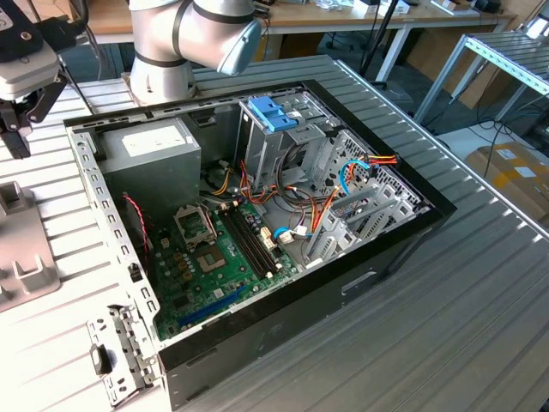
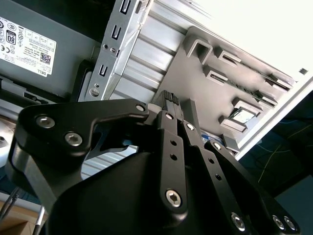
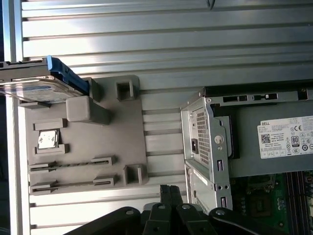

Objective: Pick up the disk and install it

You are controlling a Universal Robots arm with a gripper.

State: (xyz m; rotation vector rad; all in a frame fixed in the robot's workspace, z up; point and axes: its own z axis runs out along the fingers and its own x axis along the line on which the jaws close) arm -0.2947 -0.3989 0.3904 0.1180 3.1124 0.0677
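Observation:
The disk, silver-faced with a bright blue side rail, rests in a slot at one end of the grey fixture plate in the first wrist view. My gripper hovers over the plate's opposite edge, well apart from the disk. Its black fingers are pressed together with nothing between them, so it is shut. In the exterior view the gripper hangs at the far left above the same plate, outside the open computer case.
The case holds a grey power-supply box, a green motherboard, coloured cables and a metal drive cage topped by a pale blue latch. A small silver chip sits in the fixture plate. The ribbed metal table stretches around the case.

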